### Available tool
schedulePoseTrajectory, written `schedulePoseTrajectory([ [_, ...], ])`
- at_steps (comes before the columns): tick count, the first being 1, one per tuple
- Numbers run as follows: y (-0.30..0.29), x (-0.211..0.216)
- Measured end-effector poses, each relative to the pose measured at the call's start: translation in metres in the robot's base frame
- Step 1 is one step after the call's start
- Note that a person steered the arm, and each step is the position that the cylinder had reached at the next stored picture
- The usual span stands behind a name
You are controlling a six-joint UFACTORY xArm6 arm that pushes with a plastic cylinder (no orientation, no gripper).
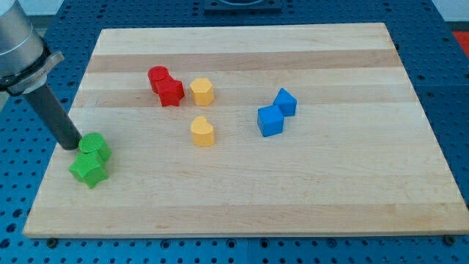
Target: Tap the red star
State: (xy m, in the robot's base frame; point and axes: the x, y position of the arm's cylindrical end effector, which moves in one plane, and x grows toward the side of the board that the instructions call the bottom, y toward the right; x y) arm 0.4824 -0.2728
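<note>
The red star (171, 92) lies on the wooden board (293, 191) at the upper left, touching a red cylinder-like block (158, 76) just above and left of it. My tip (73, 146) is at the board's left edge, well below and left of the red star, touching the left side of a green block (95, 147). A green star (89, 169) sits right below that green block.
A yellow hexagonal block (202, 92) stands just right of the red star. A second yellow block (203, 132) lies below it. Two blue blocks (270, 121) (285, 102) touch each other right of centre. Blue perforated table surrounds the board.
</note>
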Motion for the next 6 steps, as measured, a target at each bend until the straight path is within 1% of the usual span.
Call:
schedulePoseTrajectory([
  [1, 0.0, -0.006],
  [2, 0.024, -0.008],
  [3, 0.059, -0.038],
  [4, 0.076, -0.07],
  [5, 0.13, -0.092],
  [6, 0.168, -0.115],
])
